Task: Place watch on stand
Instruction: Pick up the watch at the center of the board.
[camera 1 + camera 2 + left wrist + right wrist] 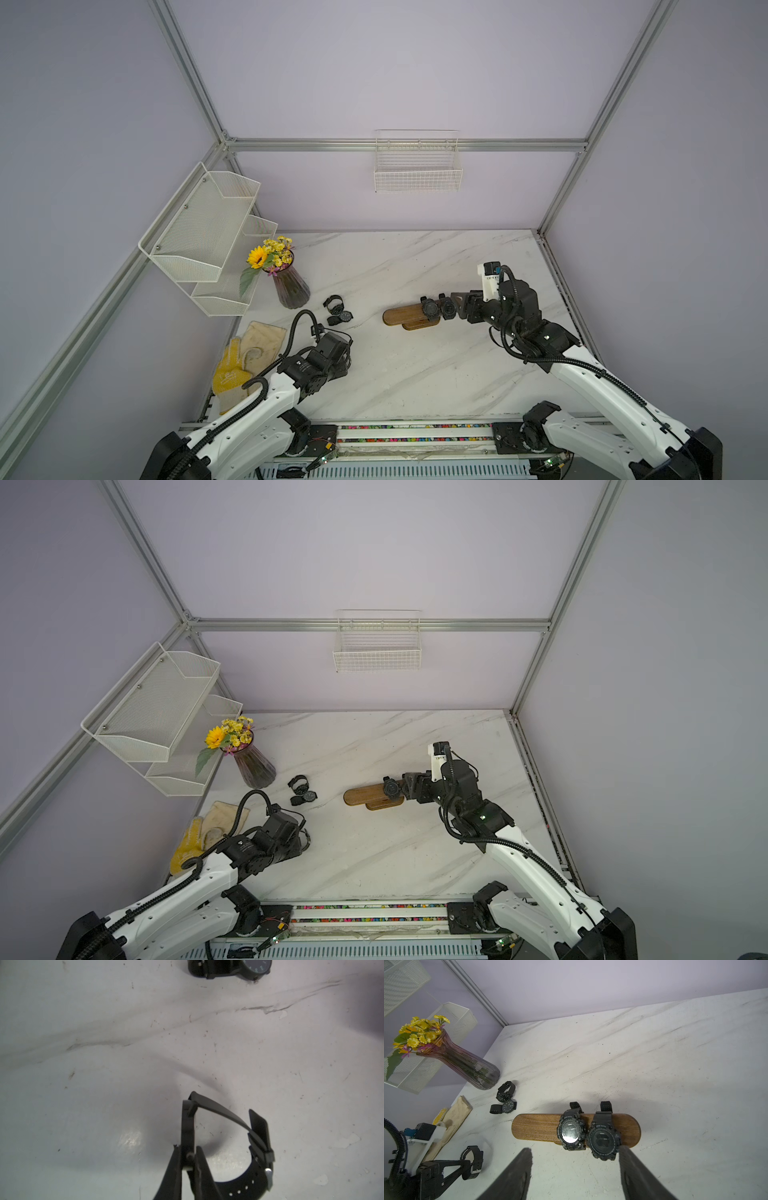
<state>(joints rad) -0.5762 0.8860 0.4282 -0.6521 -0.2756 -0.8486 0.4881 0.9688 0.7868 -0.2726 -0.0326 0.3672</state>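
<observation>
The wooden stand [535, 1128] sits mid-table in both top views [399, 316] [360, 796]. Two black sport watches [572, 1132] [603, 1141] are strapped round its right half. My right gripper [575, 1151] hovers open just to the right of them, with nothing between its fingers. A slim black watch [258, 1147] stands on the table at the front left, and my left gripper [188, 1152] is shut on its case, seen edge-on. The right wrist view shows this grip too [472, 1162]. Two loose black watches [334, 305] [344, 317] lie near the vase.
A purple vase of yellow flowers [291, 286] stands at the left. Yellow and cream gloves [249, 357] lie at the front-left edge. White mesh shelves [203, 232] hang on the left wall, a wire basket [417, 166] on the back wall.
</observation>
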